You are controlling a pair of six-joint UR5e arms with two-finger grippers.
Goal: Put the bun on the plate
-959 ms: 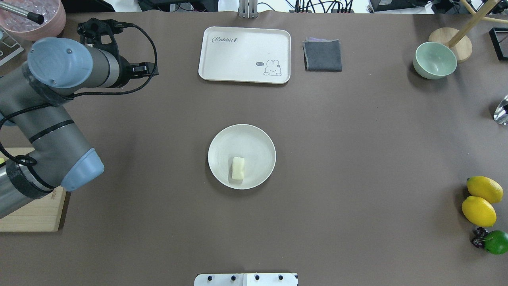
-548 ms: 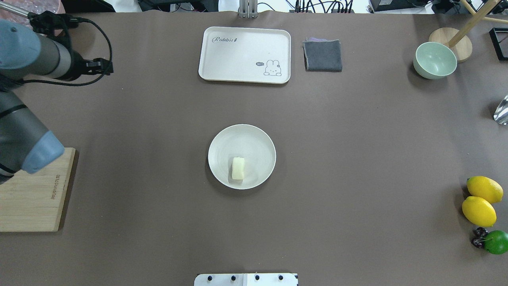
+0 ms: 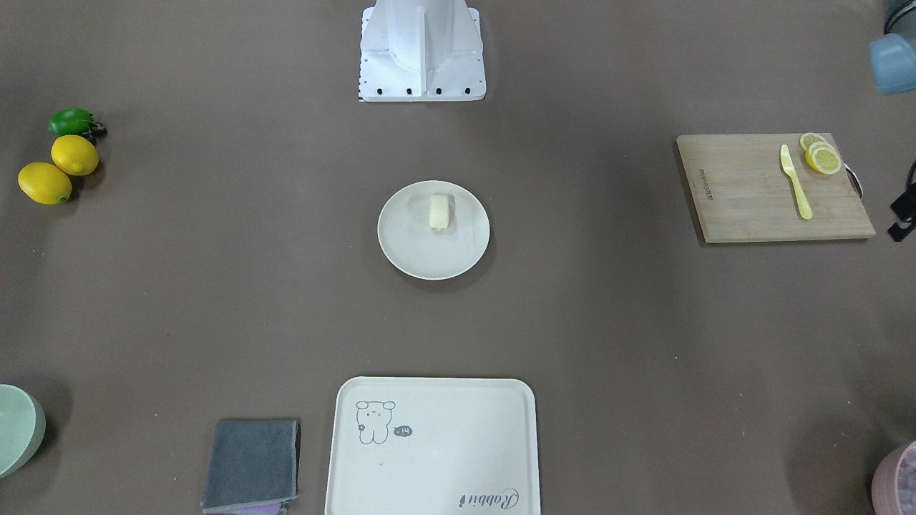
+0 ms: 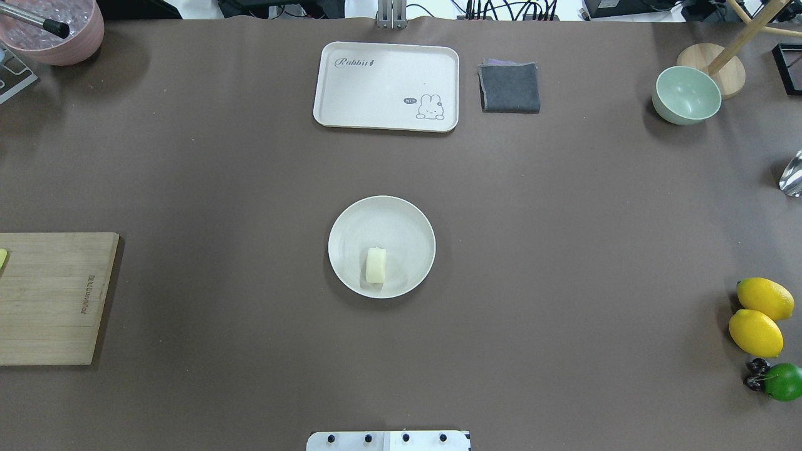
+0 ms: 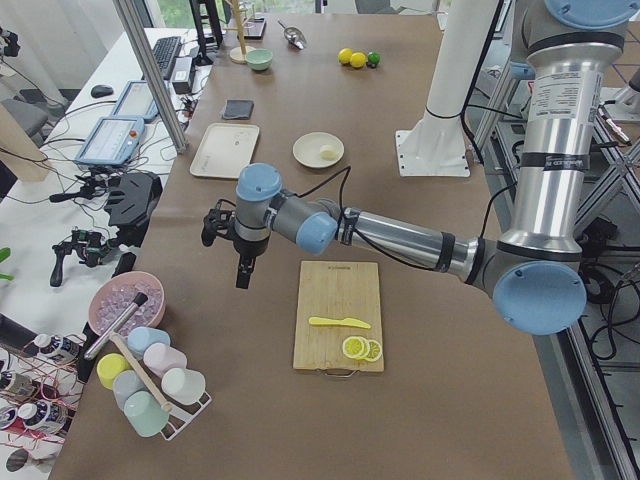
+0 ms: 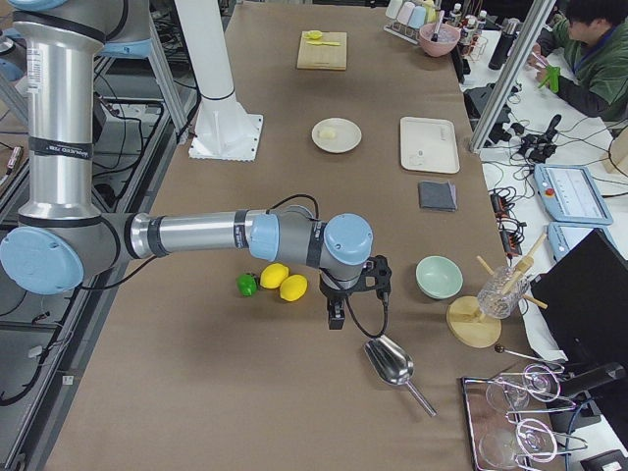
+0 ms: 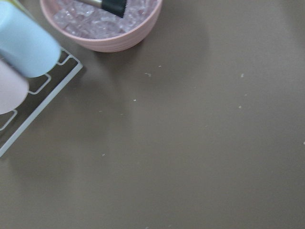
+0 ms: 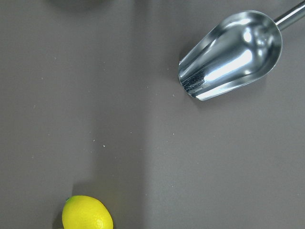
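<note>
The bun (image 4: 376,265), a small pale roll, lies on the round cream plate (image 4: 401,219) at the table's middle, toward the rim nearest the robot base. It also shows as the bun (image 3: 441,212) on the plate (image 3: 429,254). My left gripper (image 5: 243,268) hangs over the table's left end, between the pink bowl and the cutting board, far from the plate. My right gripper (image 6: 336,316) hovers at the right end beside the lemons and the scoop. Both grippers are open.
A cream tray (image 4: 386,86), grey cloth (image 4: 509,87) and green bowl (image 4: 686,95) line the far side. Two lemons (image 4: 756,333) and a lime (image 4: 783,381) sit right. A cutting board (image 3: 751,189) with a yellow knife (image 3: 796,181), a pink ice bowl (image 4: 53,31) and a metal scoop (image 8: 228,55) lie at the ends.
The left arm has swung away to the left and left the overhead view. The bun and plate have not moved.
</note>
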